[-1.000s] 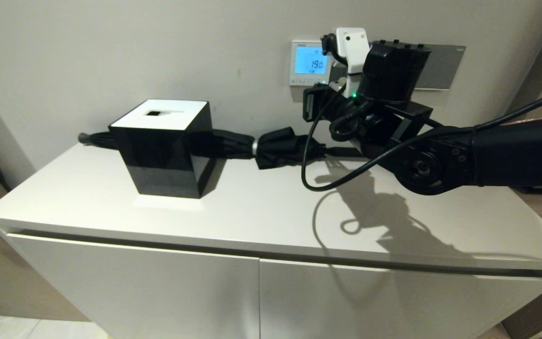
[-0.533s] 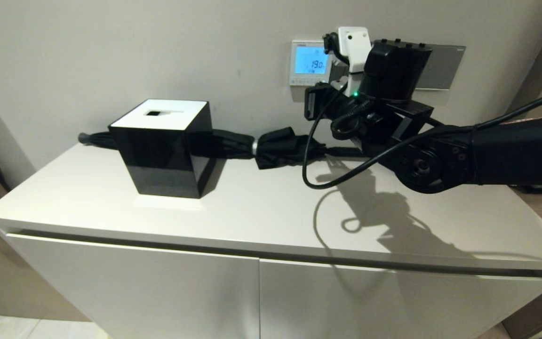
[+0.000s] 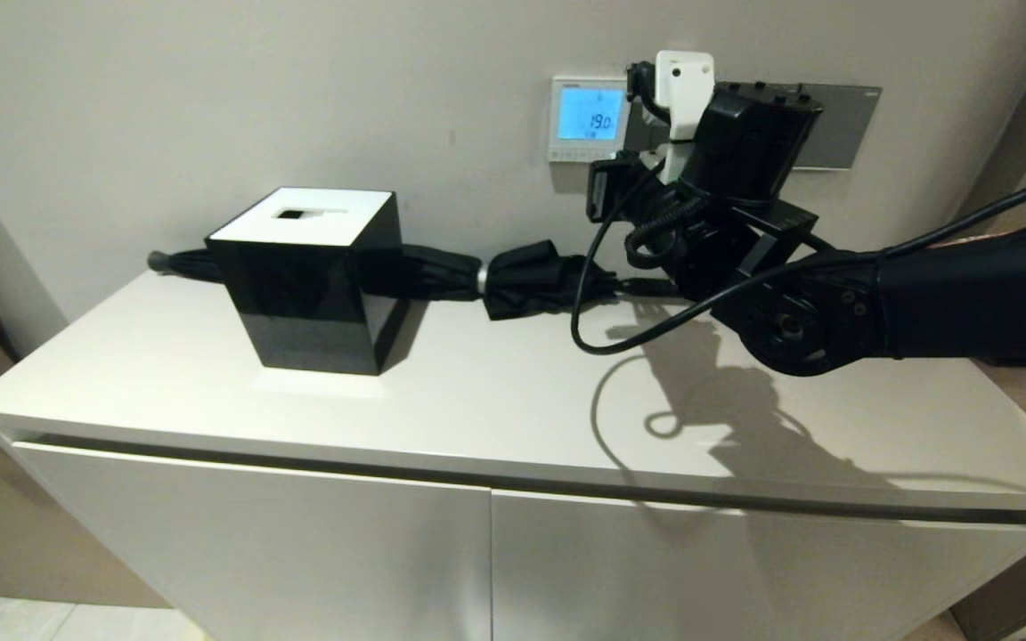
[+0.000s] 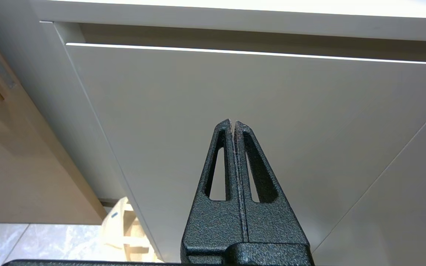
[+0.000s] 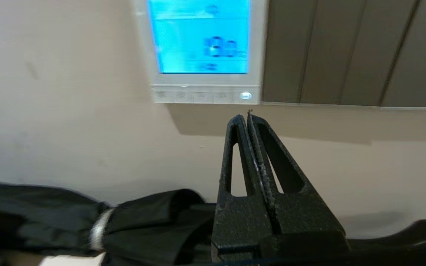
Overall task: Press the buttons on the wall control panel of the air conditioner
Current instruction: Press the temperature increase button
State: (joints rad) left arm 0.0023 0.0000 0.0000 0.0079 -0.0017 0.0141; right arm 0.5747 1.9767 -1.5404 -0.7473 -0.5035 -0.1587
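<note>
right wrist view: white control panel [image 5: 202, 51], lit blue screen, pale buttons [image 5: 202, 96] beneath

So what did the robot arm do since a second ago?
The right gripper, shut and holding nothing, has gone a little to the robot's right. Its tips now sit just under the buttons of the wall control panel, not touching them. The screen shows the same number. The black box, the folded umbrella and the left gripper stayed put.

White wall control panel [image 3: 586, 118], lit blue, buttons [image 5: 205, 96] below
</note>
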